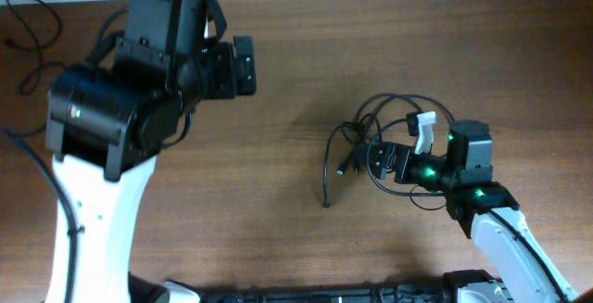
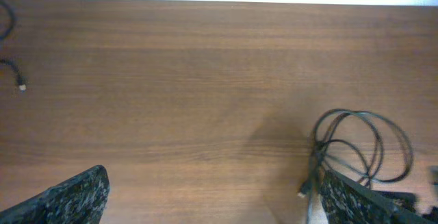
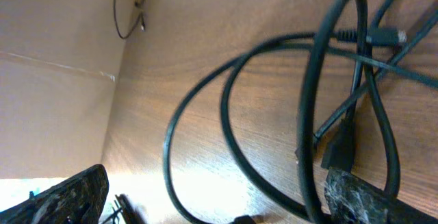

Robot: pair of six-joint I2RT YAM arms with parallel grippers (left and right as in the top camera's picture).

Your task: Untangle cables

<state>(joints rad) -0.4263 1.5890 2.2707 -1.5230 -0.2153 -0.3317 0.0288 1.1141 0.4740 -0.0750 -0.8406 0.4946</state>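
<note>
**Cables mostly knotted, both claws wide open**

Overhead: We see the cables (image 1: 375,122) bunched in overlapping loops on the table (image 1: 296,25), with one loose end trailing out below and left of the bunch. The right claw (image 1: 387,162) is over the right part of the cables, touching or nearly so; we cannot tell which from here. The left claw (image 1: 245,65) hangs well apart, up and to the left of the cables. A lone cord (image 1: 32,34) lies much farther left of the cables, past the left arm.

Left wrist: The left claw (image 2: 215,207) is spread as wide as it goes and has hold of nothing; only bare wood lies between its fingers. The cables (image 2: 356,113) show just beside one finger, their loops crossing. The lone cord (image 2: 20,83), plug end showing, is at the opposite edge, well apart from the cables.

Right wrist: The right claw (image 3: 215,207) is also fully spread, with nothing pinched. The cables (image 3: 306,114) show between its fingers, and one loop passes behind a finger (image 3: 363,196). Several strands cross each other.

We judge the job to be at an early stage: at most one cord lies free, and the rest are interlaced. What is left is to pick a strand, draw it out of the loops, and repeat until none cross.
</note>
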